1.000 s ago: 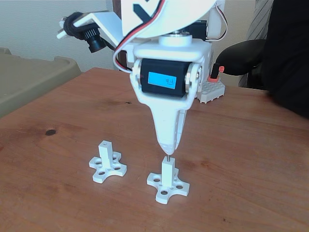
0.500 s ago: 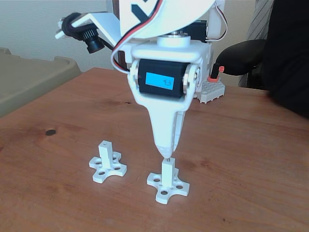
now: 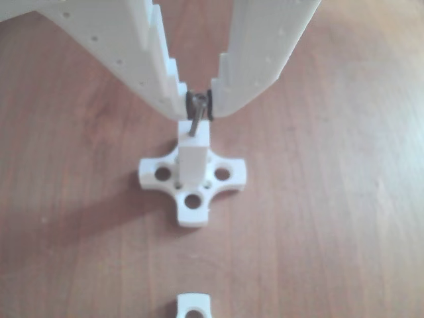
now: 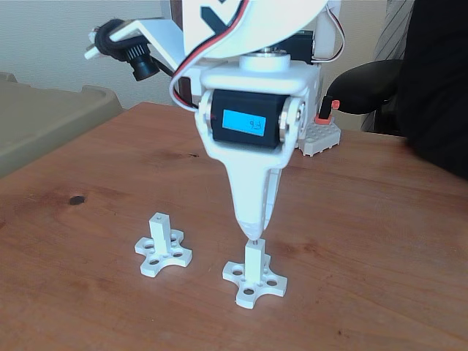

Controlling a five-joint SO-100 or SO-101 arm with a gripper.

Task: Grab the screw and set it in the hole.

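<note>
Screw [image 3: 195,121]: thin silvery shank, long axis near vertical with a slight tilt, head up and tip down. Head pinched between the two white fingertips of the gripper [image 3: 199,105]; shank hangs below them, its tip at the top face of the post [image 3: 193,159]. Whether the tip has entered the hole cannot be told, as the bore itself is hidden by the shank and blur in the other view.

Gripper [image 4: 253,235]: pointing straight down, jaws closed on the screw head, fingertips just above the post top in the fixed view.

Post [image 4: 254,261]: white, square-section, upright on a cross-shaped base [image 4: 241,276] with round holes in its lobes; stands on the wooden tabletop [image 4: 380,241] near the front edge of the fixed view.

Second white post on cross base [image 4: 161,247]: upright, left of the first in the fixed view, apart from it.

Grey block with orange-red part [image 4: 322,134]: towards the far edge of the tabletop, behind the arm.
</note>
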